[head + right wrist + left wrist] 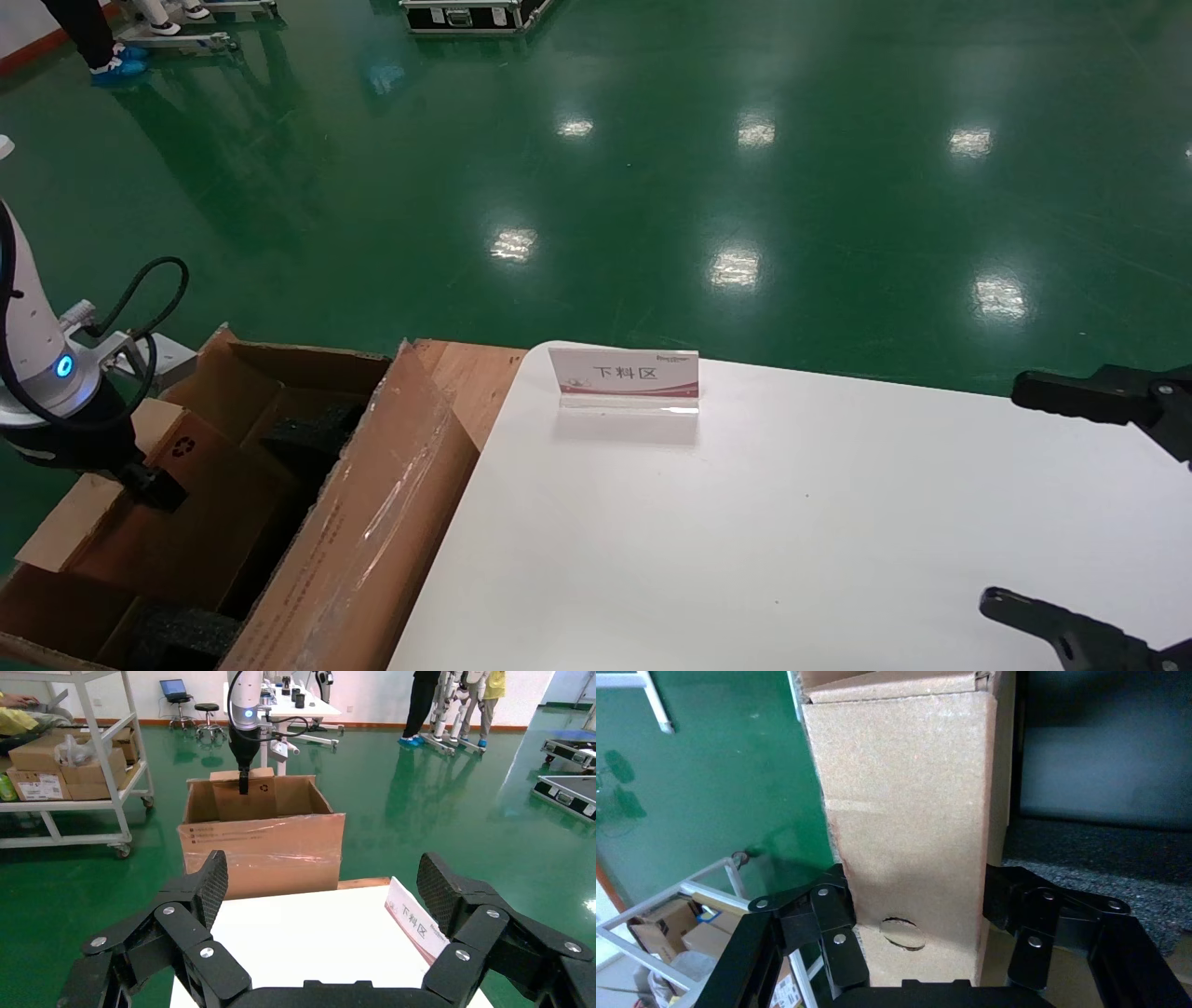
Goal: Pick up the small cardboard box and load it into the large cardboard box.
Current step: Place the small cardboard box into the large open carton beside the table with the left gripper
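Note:
The small cardboard box [200, 485], plain brown with a black recycling symbol, stands on end inside the large cardboard box [372, 522]. My left gripper [149, 489] is shut on its upper end. In the left wrist view the small cardboard box [905, 811] fills the gap between the black fingers [835, 913], with black foam [1102, 860] beside it. The right wrist view shows the large cardboard box [263, 853] with its taped flap, and the small cardboard box [256, 797] upright in it. My right gripper [1006, 499] hangs open and holds nothing over the right side of the white table [745, 522].
A small sign stand [624, 373] sits near the table's far edge. A wooden board [470, 373] lies between the table and the large box. Black foam blocks [307, 429] sit inside the carton. A shelf trolley with cartons [63, 762] stands beyond on the green floor.

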You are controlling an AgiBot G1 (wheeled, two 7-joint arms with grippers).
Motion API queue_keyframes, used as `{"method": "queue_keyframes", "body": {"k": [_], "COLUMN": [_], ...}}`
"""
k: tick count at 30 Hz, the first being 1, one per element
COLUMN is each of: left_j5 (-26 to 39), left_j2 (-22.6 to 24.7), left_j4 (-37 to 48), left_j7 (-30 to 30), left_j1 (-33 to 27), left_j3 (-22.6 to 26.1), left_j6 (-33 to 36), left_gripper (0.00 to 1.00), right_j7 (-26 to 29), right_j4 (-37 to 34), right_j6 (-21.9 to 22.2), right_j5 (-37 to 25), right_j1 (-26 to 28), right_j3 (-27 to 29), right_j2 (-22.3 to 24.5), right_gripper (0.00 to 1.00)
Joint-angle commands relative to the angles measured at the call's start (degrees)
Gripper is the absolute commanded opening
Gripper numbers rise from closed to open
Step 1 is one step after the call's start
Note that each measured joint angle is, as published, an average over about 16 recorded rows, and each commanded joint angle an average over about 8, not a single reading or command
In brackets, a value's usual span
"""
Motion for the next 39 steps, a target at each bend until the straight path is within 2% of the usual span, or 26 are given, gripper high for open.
{"method": "queue_keyframes", "body": {"k": [1, 26, 30, 39], "left_j5": [0.00, 0.37, 0.75, 2.28], "left_j2": [-0.01, 0.08, -0.12, -3.22], "left_j4": [-0.05, -1.10, -4.03, -16.80], "left_j7": [-0.03, 0.44, 2.24, 5.37], "left_j1": [-0.05, -0.99, -3.80, -13.77], "left_j3": [0.01, -0.29, -1.59, -6.28], "left_j6": [0.02, -0.25, -2.01, -8.76], "left_gripper": [1.00, 1.00, 1.00, 1.00], "right_j7": [0.00, 0.00, -0.02, -0.03], "right_j4": [0.00, -0.01, -0.03, -0.05], "right_j6": [0.00, 0.00, -0.01, -0.01], "right_j5": [0.00, 0.00, 0.01, 0.02], "right_j1": [0.00, 0.01, 0.02, 0.03], "right_j3": [0.00, 0.03, 0.02, -0.01], "right_j2": [0.00, 0.00, 0.00, 0.01], "right_gripper": [1.00, 1.00, 1.00, 1.00]}}
